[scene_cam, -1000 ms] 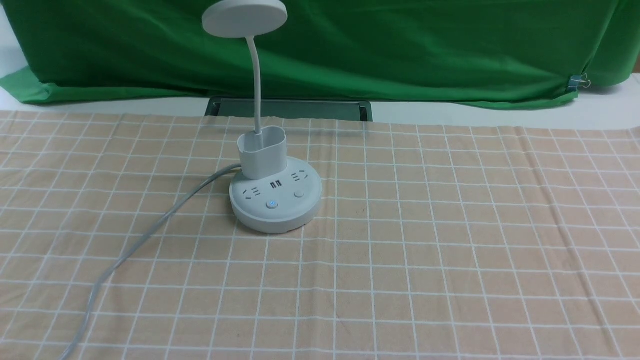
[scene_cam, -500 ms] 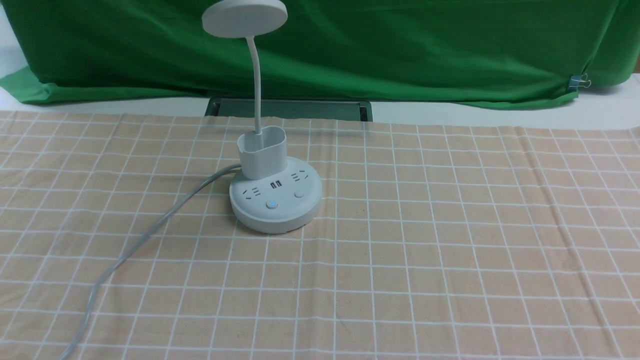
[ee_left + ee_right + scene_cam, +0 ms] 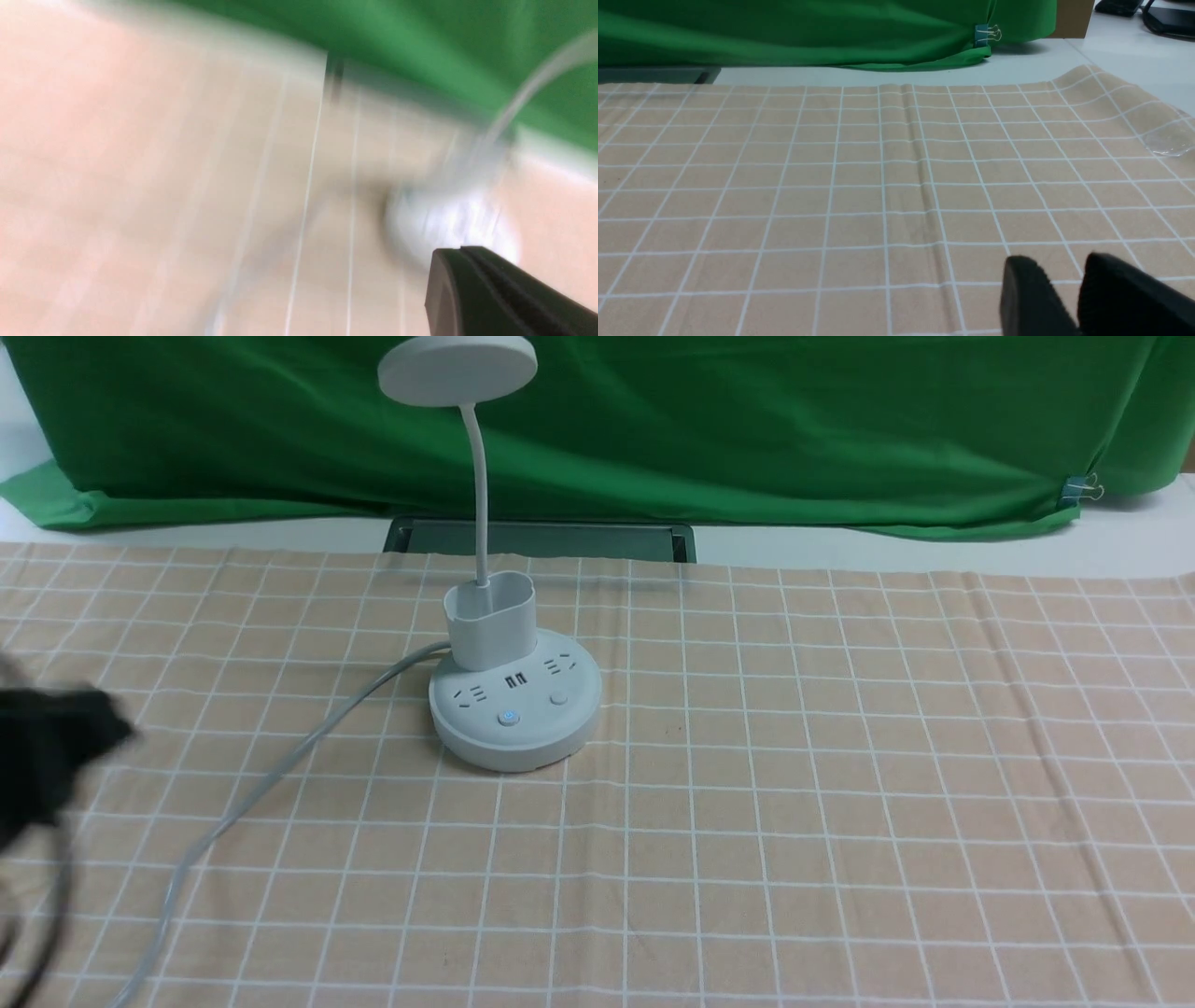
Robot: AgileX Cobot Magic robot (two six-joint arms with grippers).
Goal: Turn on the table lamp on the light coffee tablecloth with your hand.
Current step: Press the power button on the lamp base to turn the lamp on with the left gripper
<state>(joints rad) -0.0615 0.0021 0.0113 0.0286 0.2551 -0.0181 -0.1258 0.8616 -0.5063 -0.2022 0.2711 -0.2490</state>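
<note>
The white table lamp stands on the light coffee tablecloth, left of centre, with its round base, oval cup holder, thin neck and disc head. Two buttons sit on the base front: a blue-ringed one and a plain one. The grey cord trails to the near left. My left gripper shows blurred at the left edge, well left of the lamp. In the left wrist view it is shut and empty, with the blurred lamp base beyond its tip. My right gripper is open over bare cloth.
A green backdrop cloth hangs along the back, held by a binder clip. A dark rectangular slot lies in the white tabletop behind the lamp. A crease runs along the cloth ahead of my right gripper.
My left gripper has come into the front view from the left edge, moving fast and blurred. The lamp, its cord and the cloth have not moved.
</note>
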